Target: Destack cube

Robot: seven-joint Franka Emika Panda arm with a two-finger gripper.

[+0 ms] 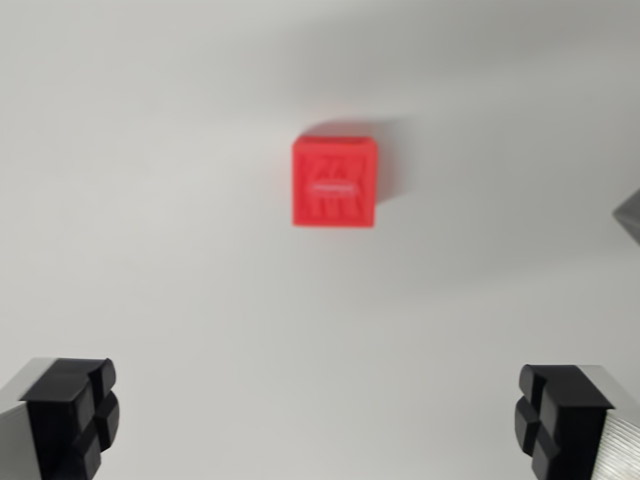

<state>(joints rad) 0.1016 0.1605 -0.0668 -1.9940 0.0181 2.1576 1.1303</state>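
Looking down through the wrist view, a red cube (335, 182) sits on a plain white surface (150, 200), a little above the middle of the frame. Its top face carries a raised pattern of ridges and a pale central bar, too blurred to read. A soft shadow falls on its far and right sides. The gripper (318, 420) has its jaws spread wide apart, one black fingertip (75, 410) at each lower corner, holding nothing, well clear of the cube. A dark grey object (630, 215) shows at the wrist view's right edge.
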